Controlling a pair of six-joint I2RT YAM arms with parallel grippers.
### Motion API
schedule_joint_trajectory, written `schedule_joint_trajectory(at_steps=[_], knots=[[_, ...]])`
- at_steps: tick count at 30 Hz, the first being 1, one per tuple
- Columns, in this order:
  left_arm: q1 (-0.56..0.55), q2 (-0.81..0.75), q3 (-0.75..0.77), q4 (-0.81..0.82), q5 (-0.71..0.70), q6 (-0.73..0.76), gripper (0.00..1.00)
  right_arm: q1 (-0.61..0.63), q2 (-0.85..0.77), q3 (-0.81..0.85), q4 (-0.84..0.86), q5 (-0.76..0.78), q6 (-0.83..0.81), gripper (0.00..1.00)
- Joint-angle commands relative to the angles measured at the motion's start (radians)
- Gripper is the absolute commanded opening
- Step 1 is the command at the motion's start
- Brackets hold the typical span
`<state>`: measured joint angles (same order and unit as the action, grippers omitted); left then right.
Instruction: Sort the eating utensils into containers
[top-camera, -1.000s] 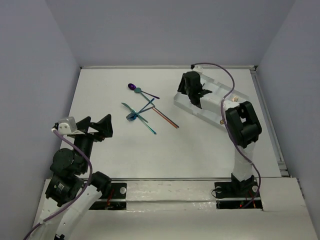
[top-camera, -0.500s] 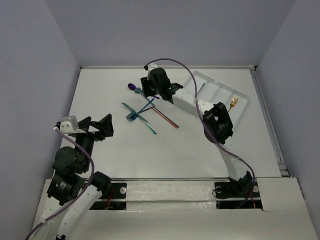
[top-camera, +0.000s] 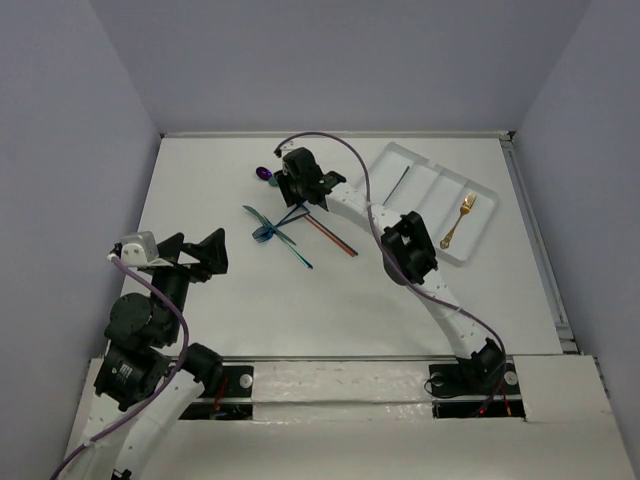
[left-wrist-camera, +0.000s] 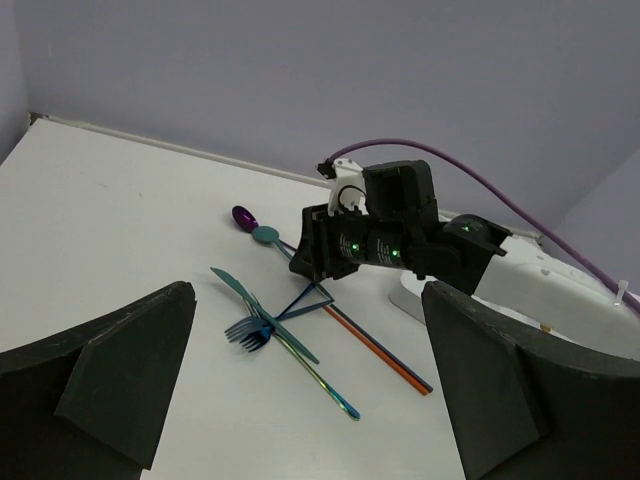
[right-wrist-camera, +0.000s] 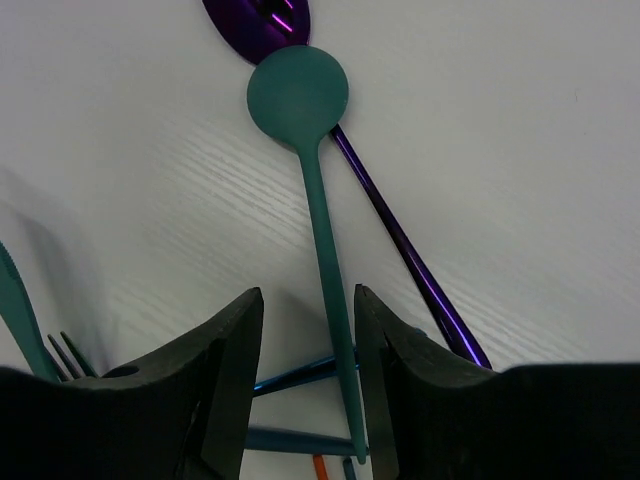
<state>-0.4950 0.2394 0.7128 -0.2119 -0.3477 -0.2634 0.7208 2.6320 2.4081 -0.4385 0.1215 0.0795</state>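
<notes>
Over the loose utensils (top-camera: 267, 232), right gripper (right-wrist-camera: 308, 305) open astride teal spoon (right-wrist-camera: 318, 210) handle; next: lower, close, carry to white tray (top-camera: 430, 190).

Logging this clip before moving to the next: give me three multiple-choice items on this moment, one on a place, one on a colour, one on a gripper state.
1. Where does the gold fork lie?
A. among the loose utensils
B. in the white tray
C. between the arm bases

2. What colour is the spoon whose handle runs between the fingers of the right gripper?
A. gold
B. red-orange
C. teal

3. How is the left gripper?
A. open, holding nothing
B. shut on a fork
C. shut on a stick

1 B: it rests in one compartment of the tray.
2 C: the right wrist view shows it teal.
3 A: its fingers stand wide apart with nothing between them.
</notes>
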Motion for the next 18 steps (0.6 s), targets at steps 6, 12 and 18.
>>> schedule_joint_trajectory(at_steps=[6,12,18], knots=[[0.006,0.015,-0.003,0.055,0.009,0.010,0.99,0.008,0.046,0.056,-0.013,0.040,0.006,0.46],[0.006,0.012,-0.003,0.055,0.010,0.010,0.99,0.008,0.066,0.085,-0.042,0.033,0.005,0.35],[0.006,0.008,-0.003,0.054,0.009,0.010,0.99,0.008,0.043,0.040,-0.014,0.026,0.002,0.21]])
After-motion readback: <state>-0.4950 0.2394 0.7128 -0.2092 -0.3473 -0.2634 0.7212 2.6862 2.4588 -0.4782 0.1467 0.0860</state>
